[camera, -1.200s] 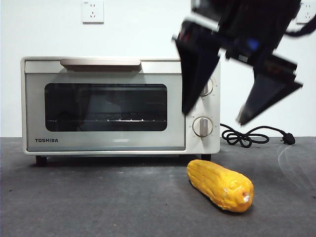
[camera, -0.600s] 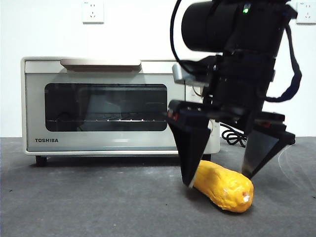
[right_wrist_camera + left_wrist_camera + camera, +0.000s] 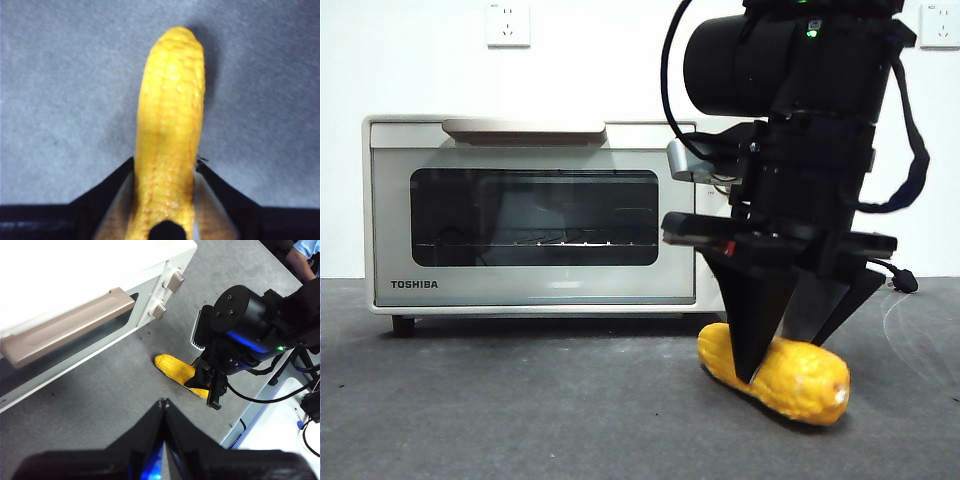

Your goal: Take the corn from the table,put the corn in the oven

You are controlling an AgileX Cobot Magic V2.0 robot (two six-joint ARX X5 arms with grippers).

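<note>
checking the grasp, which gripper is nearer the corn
Right. The right gripper has its fingers closed on the corn on the table. The left gripper hovers shut, well away from it.

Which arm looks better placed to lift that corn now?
The right one. Its claw already has a jaw pressed on each side of the corn on the table. The left claw is shut and hangs well away, near the oven, whose door is closed.
</note>
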